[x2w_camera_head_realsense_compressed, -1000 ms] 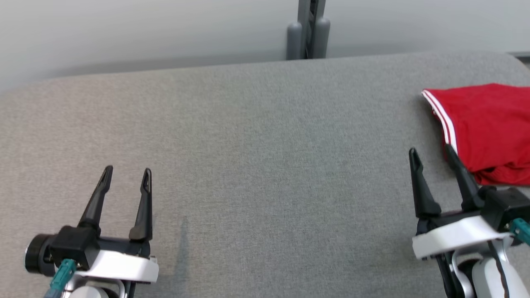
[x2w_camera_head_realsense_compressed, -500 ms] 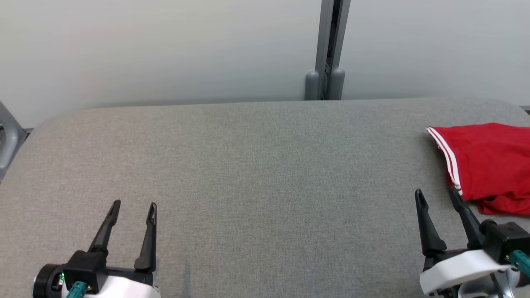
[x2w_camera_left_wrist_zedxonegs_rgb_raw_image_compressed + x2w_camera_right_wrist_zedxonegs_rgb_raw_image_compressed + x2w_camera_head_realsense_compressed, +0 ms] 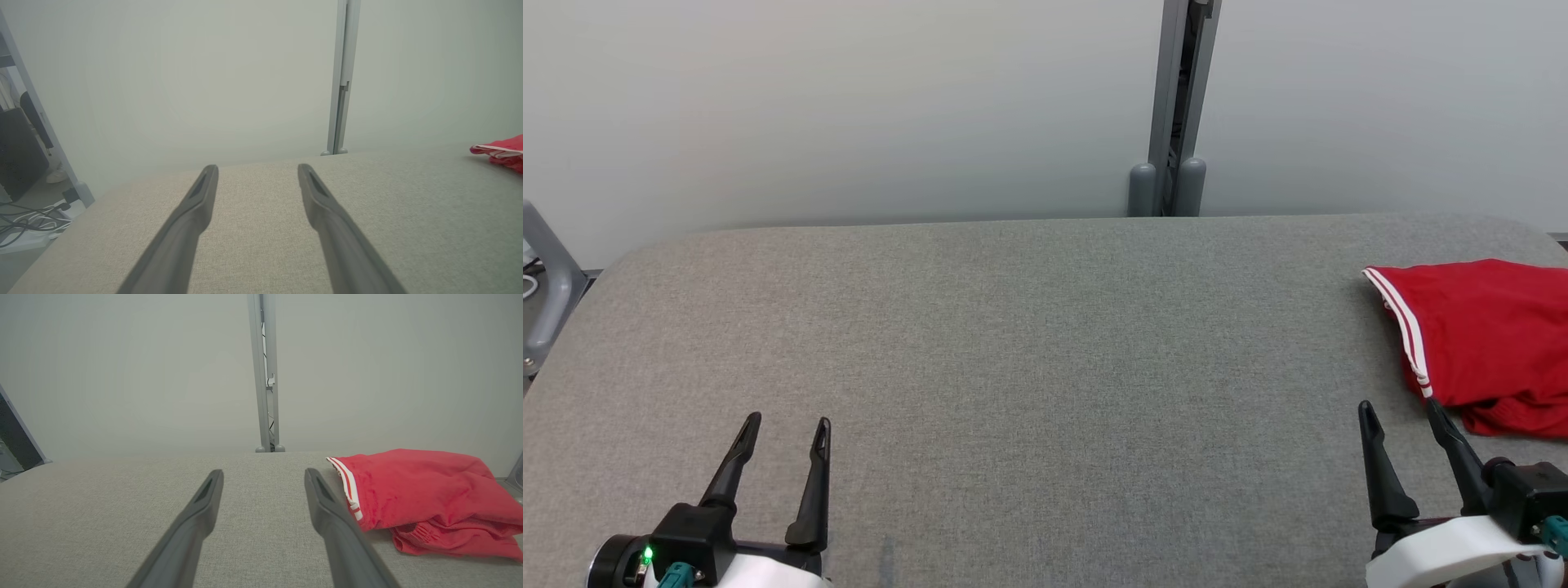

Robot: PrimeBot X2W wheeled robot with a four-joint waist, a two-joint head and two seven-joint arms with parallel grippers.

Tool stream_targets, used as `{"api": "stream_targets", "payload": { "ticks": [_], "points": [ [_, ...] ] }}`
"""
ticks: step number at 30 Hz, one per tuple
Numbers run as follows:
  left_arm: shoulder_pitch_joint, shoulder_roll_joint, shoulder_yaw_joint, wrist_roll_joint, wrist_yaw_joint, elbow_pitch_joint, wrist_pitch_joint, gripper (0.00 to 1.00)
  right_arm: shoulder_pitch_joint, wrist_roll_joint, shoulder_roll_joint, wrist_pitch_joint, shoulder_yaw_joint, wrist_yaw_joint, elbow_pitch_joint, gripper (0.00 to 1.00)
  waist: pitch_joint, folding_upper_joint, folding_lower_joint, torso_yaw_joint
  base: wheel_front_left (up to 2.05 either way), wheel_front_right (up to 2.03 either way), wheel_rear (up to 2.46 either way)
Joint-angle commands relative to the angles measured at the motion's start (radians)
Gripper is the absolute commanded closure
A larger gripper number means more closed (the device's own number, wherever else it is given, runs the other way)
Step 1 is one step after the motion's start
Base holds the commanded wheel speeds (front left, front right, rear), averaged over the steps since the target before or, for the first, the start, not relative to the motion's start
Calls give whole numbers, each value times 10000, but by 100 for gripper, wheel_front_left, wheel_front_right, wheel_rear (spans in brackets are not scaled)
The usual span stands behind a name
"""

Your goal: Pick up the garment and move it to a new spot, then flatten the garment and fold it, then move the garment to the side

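Observation:
The garment (image 3: 1490, 339) is red with white stripes along one edge, folded into a thick bundle at the table's right end; it shows too as the garment (image 3: 425, 494) in the right wrist view and as a sliver of garment (image 3: 502, 152) in the left wrist view. My right gripper (image 3: 1402, 410) stands open just in front of and to the left of it, nothing between its fingers. My left gripper (image 3: 787, 422) is open over the table's near left, far from the cloth. Both also appear as left gripper (image 3: 258, 167) and right gripper (image 3: 264, 472).
The grey fabric-covered table (image 3: 1029, 351) stretches wide between the grippers. A pale wall with a grey vertical post (image 3: 1176, 106) runs behind it. A grey frame (image 3: 543, 278) and floor cables (image 3: 24, 226) lie off the left end.
The head camera has tilted up, so the table and garment sit lower in view and more wall shows. Both grippers stay open and low in the picture.

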Motion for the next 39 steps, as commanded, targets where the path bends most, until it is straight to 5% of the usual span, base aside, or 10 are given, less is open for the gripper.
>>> {"api": "stream_targets", "payload": {
  "ticks": [1,39],
  "points": [
    [-61,55,22,-22,55,25,11,0,101,-72,-37,21,-39,-2,-33,0,1,-1,0,1,0,0,0],
    [-22,192,-138,-247,365,-63,83,0,198,-90,-37,201,-94,-2,-251,0,58,-1,0,7,0,0,0]
  ]
}}
